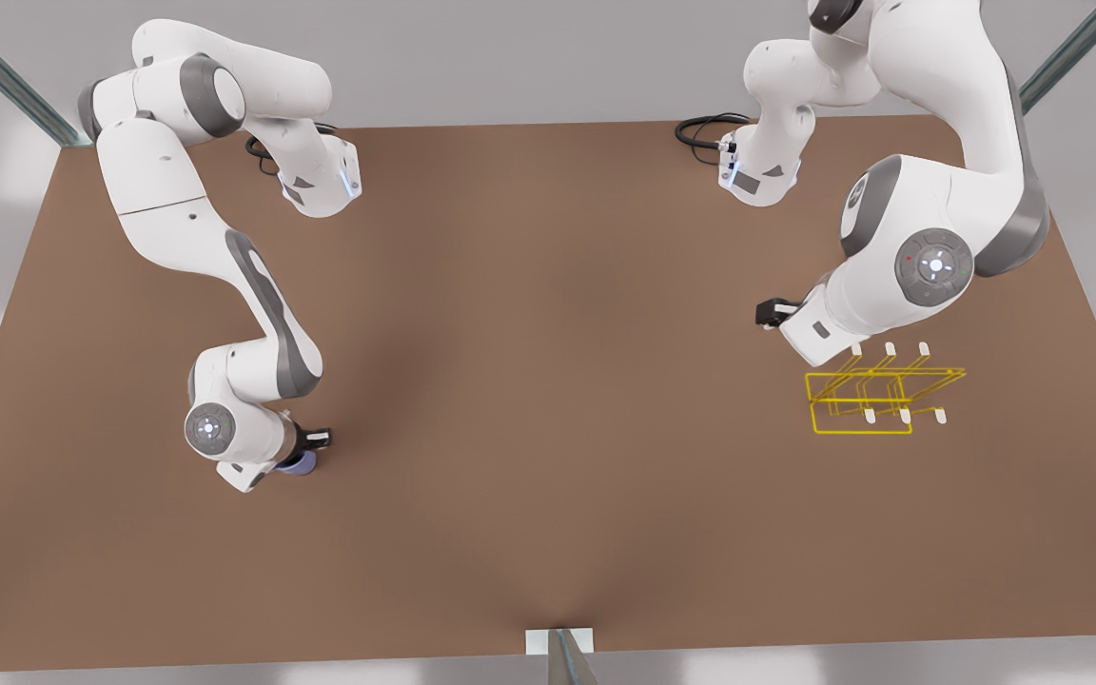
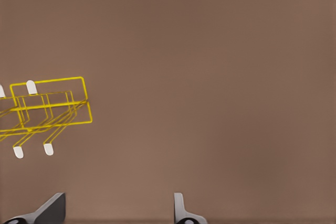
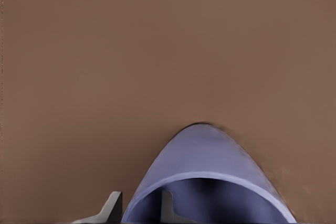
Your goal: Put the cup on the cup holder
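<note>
**Seat the grip on the cup wall before any lift**

Front view: the right pincer is at the cup, lower left of the frame; the cup holder sits at right on the worktop, beside the waiting left pincer.

Left wrist view: its fingers stand released, rack at left.

Right wrist view: fingers straddle the cup's rim wall, one inside; whether clenched, I cannot tell. Squeeze squarely, then lift straight.

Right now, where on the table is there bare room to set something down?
The widest free patch is the brown table between the cup at the front view's left and the cup holder at its right. The near strip is bare too. It is crowded where the right claw straddles the cup's rim, one finger inside, and where the open left claw hovers beside the holder.
</note>
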Controlling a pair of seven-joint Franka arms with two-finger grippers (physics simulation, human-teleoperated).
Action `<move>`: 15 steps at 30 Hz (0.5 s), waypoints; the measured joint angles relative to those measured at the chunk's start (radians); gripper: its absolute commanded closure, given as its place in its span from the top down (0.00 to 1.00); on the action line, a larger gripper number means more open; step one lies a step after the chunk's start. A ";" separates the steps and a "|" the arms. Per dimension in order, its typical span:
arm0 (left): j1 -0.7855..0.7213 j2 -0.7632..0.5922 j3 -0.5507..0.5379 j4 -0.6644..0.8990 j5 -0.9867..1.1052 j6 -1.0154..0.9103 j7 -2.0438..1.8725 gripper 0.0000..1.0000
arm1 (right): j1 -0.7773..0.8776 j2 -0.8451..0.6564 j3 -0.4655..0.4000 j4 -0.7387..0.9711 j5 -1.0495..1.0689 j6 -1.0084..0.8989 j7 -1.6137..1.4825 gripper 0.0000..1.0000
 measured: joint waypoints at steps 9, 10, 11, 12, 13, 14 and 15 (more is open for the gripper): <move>0.000 -0.001 0.000 0.000 0.000 -0.001 0.000 1.00 | 0.001 -0.006 0.022 0.078 -0.012 -0.051 -0.002 0.21; 0.000 0.000 0.000 0.000 0.000 -0.001 0.000 1.00 | 0.001 -0.008 0.036 0.098 0.016 -0.075 -0.001 0.21; 0.001 0.000 0.000 0.000 0.000 -0.001 0.000 1.00 | 0.001 -0.010 0.049 0.125 0.053 -0.104 -0.001 0.21; 0.001 0.000 0.000 0.000 0.000 -0.002 0.000 1.00 | 0.001 -0.010 0.062 0.154 0.097 -0.137 0.000 0.21; 0.001 0.000 0.000 0.000 0.000 -0.002 0.000 1.00 | 0.002 -0.011 0.071 0.176 0.152 -0.174 0.000 0.21; 0.000 0.000 0.000 0.000 0.000 -0.002 0.000 1.00 | 0.004 -0.010 0.079 0.193 0.219 -0.213 -0.001 0.21; 0.000 0.000 0.000 -0.001 0.000 -0.002 0.000 1.00 | 0.002 -0.010 0.097 0.203 0.288 -0.250 -0.001 0.21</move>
